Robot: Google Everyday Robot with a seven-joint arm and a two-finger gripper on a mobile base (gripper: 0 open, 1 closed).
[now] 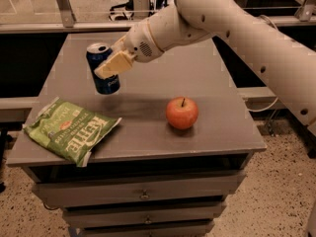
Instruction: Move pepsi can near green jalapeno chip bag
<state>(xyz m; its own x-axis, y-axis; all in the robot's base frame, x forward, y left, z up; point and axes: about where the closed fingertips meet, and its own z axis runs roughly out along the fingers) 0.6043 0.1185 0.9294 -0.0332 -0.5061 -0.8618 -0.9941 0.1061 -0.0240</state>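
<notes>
Most of the task is judged done: the pepsi can (105,84) is held just above the counter (217,83), close behind the green jalapeno chip bag (71,131), and is not yet set down. The gripper (111,64) is seen at the can's side, jaws clamped on it.

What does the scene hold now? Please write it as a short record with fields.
gripper: over the table, back left, jaws shut on the pepsi can
pepsi can: upright, held, seemingly just off the table
green jalapeno chip bag: flat, front left corner, apart from the can
apple: upright, right of centre
</notes>
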